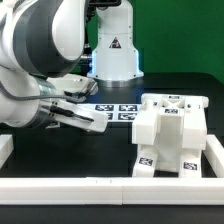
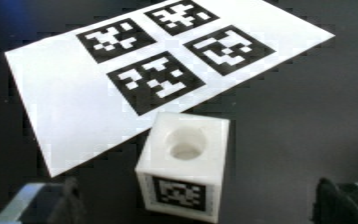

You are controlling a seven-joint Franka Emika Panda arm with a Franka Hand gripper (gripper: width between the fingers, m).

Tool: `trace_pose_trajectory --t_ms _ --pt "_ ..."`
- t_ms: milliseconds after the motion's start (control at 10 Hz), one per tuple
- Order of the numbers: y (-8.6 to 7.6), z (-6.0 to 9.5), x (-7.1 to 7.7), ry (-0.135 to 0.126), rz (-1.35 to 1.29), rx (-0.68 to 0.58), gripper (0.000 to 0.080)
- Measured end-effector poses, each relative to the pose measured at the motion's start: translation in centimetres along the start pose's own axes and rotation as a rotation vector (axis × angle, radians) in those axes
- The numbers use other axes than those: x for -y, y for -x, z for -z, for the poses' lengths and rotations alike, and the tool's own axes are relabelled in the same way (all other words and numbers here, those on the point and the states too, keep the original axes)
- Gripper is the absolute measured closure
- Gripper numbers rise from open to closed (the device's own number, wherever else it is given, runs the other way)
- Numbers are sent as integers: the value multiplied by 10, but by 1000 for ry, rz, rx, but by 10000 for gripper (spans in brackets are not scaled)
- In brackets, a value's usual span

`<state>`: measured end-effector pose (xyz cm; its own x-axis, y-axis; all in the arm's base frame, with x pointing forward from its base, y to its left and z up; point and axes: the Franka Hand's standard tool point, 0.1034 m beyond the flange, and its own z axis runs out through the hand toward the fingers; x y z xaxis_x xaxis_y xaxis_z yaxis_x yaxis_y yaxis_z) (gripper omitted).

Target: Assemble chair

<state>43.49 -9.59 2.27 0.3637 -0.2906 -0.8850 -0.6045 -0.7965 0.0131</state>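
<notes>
The chair (image 1: 170,132) stands as a blocky white structure with square tags at the exterior view's right, against the white corner rail. A small white block (image 2: 183,160) with a round hole on top and a tag on its side stands on the black table beside the marker board (image 2: 87,95). My gripper (image 2: 197,205) hangs above this block, open, its dark fingers (image 2: 39,205) wide on either side and apart from it. In the exterior view the gripper (image 1: 88,120) is low at the centre left, next to the marker board (image 1: 122,110), and it hides the block.
White rails (image 1: 100,187) border the table along the front, the left and the right. The robot's base (image 1: 112,55) stands at the back behind the marker board. The arm's bulky links (image 1: 40,50) fill the exterior view's upper left.
</notes>
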Motion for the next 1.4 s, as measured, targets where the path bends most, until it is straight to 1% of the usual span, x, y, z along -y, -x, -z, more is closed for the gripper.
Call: trace_pose_trajectory --t_ms 100,200,300,400,500,600,700,800,900,1000,1100,1200,1300,1400 --pt "-4 -10 -4 -2 -17 -2 150" --pt "-4 -22 -8 0 -30 8 150" --pt "-3 -33 -9 7 -42 13 150" --pt "-2 -37 -9 10 -43 18 150" --pt "-3 -35 -9 9 -43 17 150" --pt "-3 -36 -9 9 -43 17 239" --pt "-3 -36 -9 9 -44 17 421" --pt "-3 -36 -10 9 -44 18 524" --pt "-3 -36 -9 9 -43 16 524" --pt "-3 -31 -7 10 -30 -1 524" --pt "-1 -20 -3 8 8 -21 524" --pt "-3 -5 2 10 70 -77 524" --pt "1 11 11 9 142 -174 524" --pt "9 20 17 11 220 -256 524"
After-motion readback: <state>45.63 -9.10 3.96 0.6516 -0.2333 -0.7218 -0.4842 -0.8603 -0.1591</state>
